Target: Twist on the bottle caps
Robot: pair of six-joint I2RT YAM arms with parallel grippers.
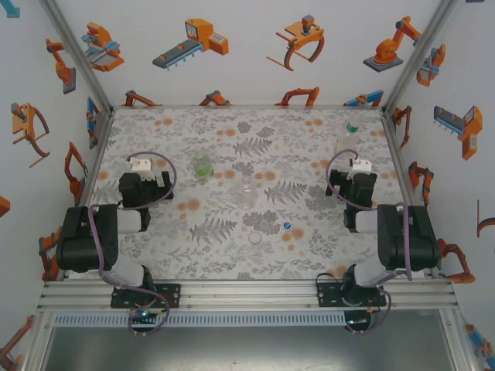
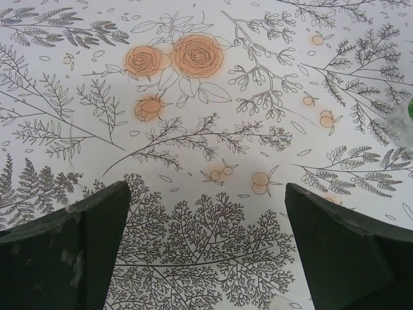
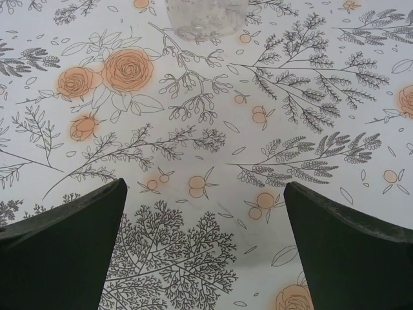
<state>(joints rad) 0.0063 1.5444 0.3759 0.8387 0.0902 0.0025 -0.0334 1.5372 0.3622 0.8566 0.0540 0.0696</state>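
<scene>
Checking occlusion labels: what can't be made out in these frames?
Right wrist view: clear bottle cut off by the top edge; neck unseen.
Left wrist view: greenish translucent object clipped by the right edge; identity unclear.
Top view: blue cap too small to tell which side is up.
Top view: far bottle too small to tell whether capped.

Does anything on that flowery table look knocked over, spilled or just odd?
Nothing looks spilled or broken. The loose bits are a small blue cap and a clear round lid lying on the tablecloth, apart from the green bottle and the clear bottle. The left gripper and right gripper are open and empty.
</scene>
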